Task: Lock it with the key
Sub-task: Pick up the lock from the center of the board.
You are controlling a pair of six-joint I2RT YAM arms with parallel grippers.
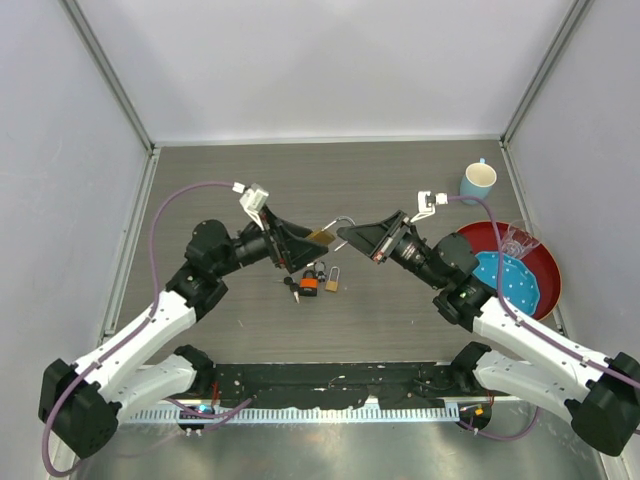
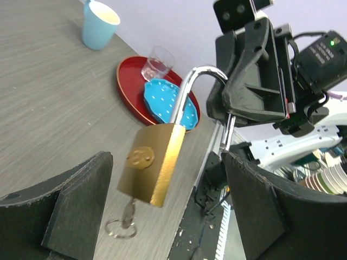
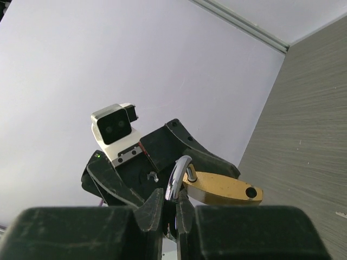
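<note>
**Grey table, open padlock held in the air between my two arms**

Grey wood-grain tabletop (image 1: 230, 180) lies below the work, which takes place in the air at centre. My right gripper (image 3: 172, 205) is pinched tight on the free leg of the steel shackle (image 2: 182, 96), so the brass padlock (image 2: 152, 168) hangs from it, tilted and clear of the table. This hold leaves the body and its underside exposed to my other arm. The shackle stands sprung out of the body; its empty socket shows in the right wrist view. The key (image 2: 128, 212) sits in the keyhole beneath, its ring (image 2: 120, 227) dangling. My left gripper (image 1: 308, 250) is spread wide, one finger (image 2: 76, 200) on each side of the body, touching neither face as far as I can tell. I judge this to be the approach: grasp the body, press it onto the shackle, then turn the key. Spare small padlocks and keys (image 1: 318, 281) lie on the table just below. A blue cup (image 1: 478, 181) and a red plate (image 1: 545, 262) stand well off to the right.
</note>
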